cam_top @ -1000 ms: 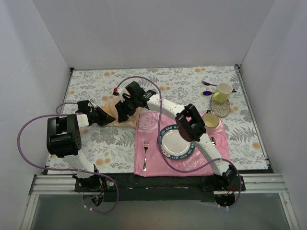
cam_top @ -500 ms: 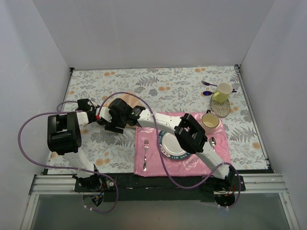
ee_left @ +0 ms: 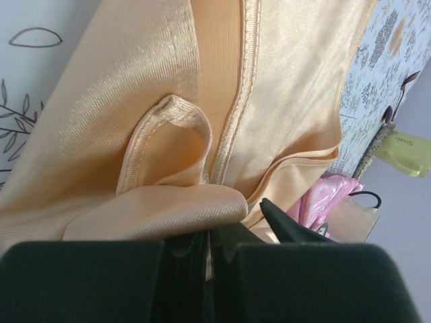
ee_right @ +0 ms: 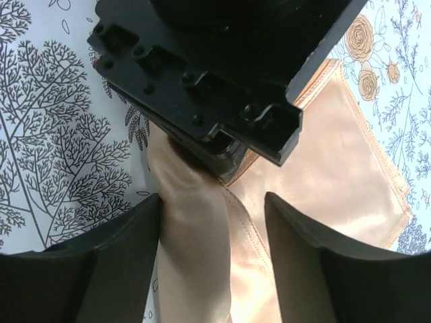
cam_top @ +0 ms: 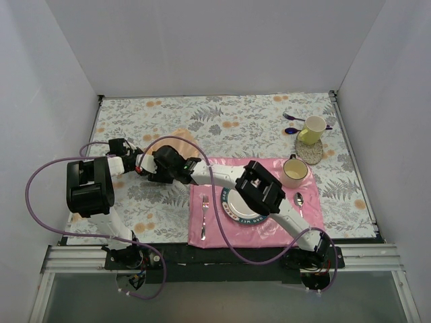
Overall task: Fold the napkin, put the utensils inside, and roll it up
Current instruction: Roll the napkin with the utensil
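Over the last second the right arm has dropped slightly and shifted a little sideways, its end effector staying beside the left one. Its right end effector (cam_top: 160, 168) now sits nose to nose with the left end effector (cam_top: 139, 163). The overhead view shows the 2 almost touching.

The napkin (ee_left: 135, 101) lies in the left half of the worktop, about midway between the near and far edges, just off the far-left corner of the pink placemat (cam_top: 311, 219). From above, most of it is hidden under the 2 black heads. Only a peach corner shows on their far side.

The left end effector is fully closed, pinching a bunched fold of the satin. The right wrist view shows the right end effector open, its 2 fingers straddling a raised ridge of the same cloth right beside the left one's grip. It has hold of nothing yet.

That reads as a second grip being set up so the cloth can be pulled taut and folded. The fold looks unfinished, as the satin is rumpled with hems doubled over. The utensils still lie away from the napkin, so loading and rolling are still to come.
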### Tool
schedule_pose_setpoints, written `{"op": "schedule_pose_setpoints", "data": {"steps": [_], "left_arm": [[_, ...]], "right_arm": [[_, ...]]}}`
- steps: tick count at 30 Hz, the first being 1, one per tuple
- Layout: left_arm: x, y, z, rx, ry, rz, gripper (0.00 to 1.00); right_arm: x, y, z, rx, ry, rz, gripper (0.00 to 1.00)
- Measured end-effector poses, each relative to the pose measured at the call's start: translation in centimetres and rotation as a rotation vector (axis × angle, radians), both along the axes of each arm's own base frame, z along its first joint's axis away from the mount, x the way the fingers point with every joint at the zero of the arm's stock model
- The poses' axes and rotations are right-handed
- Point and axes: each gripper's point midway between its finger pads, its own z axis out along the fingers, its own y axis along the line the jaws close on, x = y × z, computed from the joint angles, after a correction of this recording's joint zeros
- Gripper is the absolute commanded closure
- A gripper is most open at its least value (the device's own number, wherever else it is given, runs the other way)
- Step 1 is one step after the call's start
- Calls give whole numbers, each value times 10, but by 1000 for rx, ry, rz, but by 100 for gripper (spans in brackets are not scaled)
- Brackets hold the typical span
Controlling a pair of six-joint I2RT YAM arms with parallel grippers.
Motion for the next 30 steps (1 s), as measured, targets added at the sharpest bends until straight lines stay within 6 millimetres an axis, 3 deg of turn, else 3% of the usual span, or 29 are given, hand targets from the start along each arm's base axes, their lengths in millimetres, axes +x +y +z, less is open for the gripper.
{"op": "schedule_pose_setpoints", "data": {"steps": [2,6,12,17,24,30], "left_arm": [[0,0,0,-1,0,1,100],[0,3,1,-3,3,14,100],[-2,11,3,-1,20,56,94],[-3,20,25,50,-8,101,79],[10,43,87,175,-169,179,65],[4,47,91,205,-161,194,57]], "right_arm": [[2,0,0,5,-10,-8,51],[-6,2,-7,14,7,-14,80],[-12,7,-8,61,65,-40,99],[-18,15,-9,127,126,-25,99],[-26,18,-6,244,376,41,99],[-22,5,-6,407,811,27,99]]}}
